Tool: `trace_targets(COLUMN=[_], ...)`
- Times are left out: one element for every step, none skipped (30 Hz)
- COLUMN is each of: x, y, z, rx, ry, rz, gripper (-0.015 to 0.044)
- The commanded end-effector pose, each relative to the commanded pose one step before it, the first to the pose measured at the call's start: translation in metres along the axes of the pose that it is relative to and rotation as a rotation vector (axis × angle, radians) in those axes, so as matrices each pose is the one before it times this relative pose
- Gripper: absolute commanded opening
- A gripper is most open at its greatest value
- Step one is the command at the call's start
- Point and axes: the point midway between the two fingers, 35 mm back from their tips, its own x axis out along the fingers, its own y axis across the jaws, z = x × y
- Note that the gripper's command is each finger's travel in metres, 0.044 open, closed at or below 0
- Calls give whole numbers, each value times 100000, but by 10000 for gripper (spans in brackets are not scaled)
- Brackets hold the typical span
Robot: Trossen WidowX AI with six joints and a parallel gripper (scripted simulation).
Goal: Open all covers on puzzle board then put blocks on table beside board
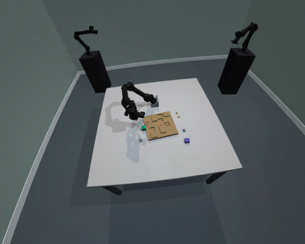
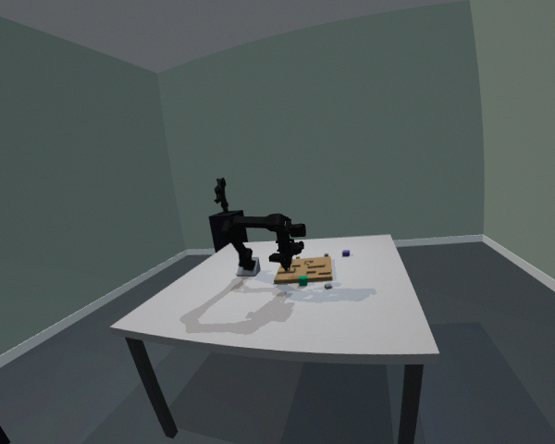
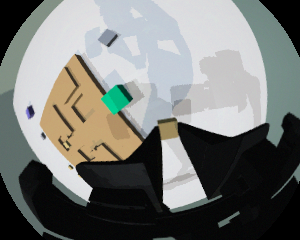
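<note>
Tool [image 3: 165, 150] pinched on a small tan block [image 3: 168, 127], held over the surface [image 1: 160, 162] just off the board [image 1: 173, 131]. Green block [image 1: 143, 127], grey, purple and yellow ones already out. Remaining, probably: set down, retreat.

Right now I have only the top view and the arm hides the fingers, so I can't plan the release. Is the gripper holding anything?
Observer: Yes. The wrist view shows the gripper shut on a small tan block.
Operator: Is it over the board or off it?
Observer: Off it. White table shows behind the block, and the board lies to one side.
Operator: How high is it?
Observer: In the exterior view the gripper points straight down, low beside the board. I cannot tell whether the block touches the table.
</note>
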Motion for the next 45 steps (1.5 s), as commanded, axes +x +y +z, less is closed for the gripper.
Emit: trace_targets(x=[775, 162, 162, 162, 162, 162, 162, 162, 162, 162, 162, 163, 163, 163, 163, 163, 163, 163, 163, 163, 163, 163, 162, 162, 162, 162, 162, 162, 162, 162, 162, 162, 162, 162, 161, 161, 161, 161, 161, 161, 161, 160, 160, 160, 160], y=[-68, 12, 11, 10, 10, 9, 8, 8, 7, 7, 6, 5, 5, 4, 4, 3, 2, 2, 1, 1, 0, 0, -1, -1, -2, -3, -3, -4, -4, -5, -5, -6, -6, -7, -7, -7, -8, -8, -9, -9, -10, -10, -11, -11, -11], z=[-117, 22, 21, 21, 20, 19, 18, 17, 16, 16, 15, 14, 13, 12, 11, 11, 10, 9, 8, 7, 6, 5, 4, 3, 3, 2, 1, 0, -1, -2, -3, -4, -5, -6, -7, -7, -8, -9, -10, -11, -12, -13, -14, -15, -16], rx=[-426, 6, 5, 5, 5, 5, 5, 5, 5, 5, 5, 4, 4, 4, 4, 4, 4, 4, 3, 3, 3, 3, 3, 3, 3, 2, 2, 2, 2, 2, 2, 1, 1, 1, 1, 1, 0, 0, 0, 0, 0, -1, -1, -1, -1], ry=[338, 5, 4, 4, 3, 3, 2, 2, 1, 1, 0, 0, -1, -1, -2, -2, -2, -3, -3, -4, -4, -4, -5, -5, -5, -6, -6, -6, -7, -7, -7, -8, -8, -8, -8, -9, -9, -9, -9, -10, -10, -10, -10, -10, -10], rz=[-243, 21, 20, 19, 18, 17, 16, 15, 13, 12, 11, 10, 9, 8, 7, 6, 4, 3, 2, 1, 0, -1, -2, -4, -5, -6, -7, -8, -9, -11, -12, -13, -14, -15, -16, -18, -19, -20, -21, -22, -23, -25, -26, -27, -28], gripper=[80, 80, 80, 80, 80, 80, 80, 80, 80, 80, 80, 80, 80, 80, 80, 80, 80, 80, 80, 80, 80, 80, 80, 80, 80, 80, 80, 80, 80, 80, 80, 80, 80, 80, 80, 80, 80, 80, 80, 80, 80, 80, 80, 80, 80])
